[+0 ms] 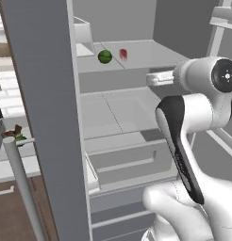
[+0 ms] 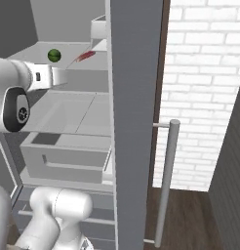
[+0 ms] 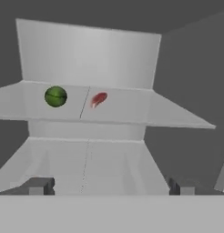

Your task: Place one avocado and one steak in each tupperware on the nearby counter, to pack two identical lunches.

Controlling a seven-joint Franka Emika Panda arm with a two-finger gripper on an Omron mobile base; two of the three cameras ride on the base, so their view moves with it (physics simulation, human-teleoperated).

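Here we look into an open grey fridge whose flat, smooth shelves (image 3: pixel 118 111) run one above the other, with a pale drawer (image 2: pixel 63 163) lower down. On the upper shelf lie a round green avocado (image 3: pixel 55 96) and, just beside it, a small red steak (image 3: pixel 99 98); the two are apart, with a thin seam of the shelf between them. We see the same pair in the left base view, the avocado (image 1: pixel 104 57) left of the steak (image 1: pixel 123 54). The gripper (image 3: pixel 109 186) has its jaws spread wide and holds nothing; its two dark fingertips (image 3: pixel 38 185) stand far from each other, well short of the food. The thick grey fridge door (image 1: pixel 47 117) with its round metal bar handle (image 2: pixel 167 180) cuts through both base views and hides much of the room. Beside it we see a white brick wall (image 2: pixel 205 88) and a brown wooden floor (image 2: pixel 190 219). At the far left of the left base view there is something red and green (image 1: pixel 15 134), too small and cut off to name.
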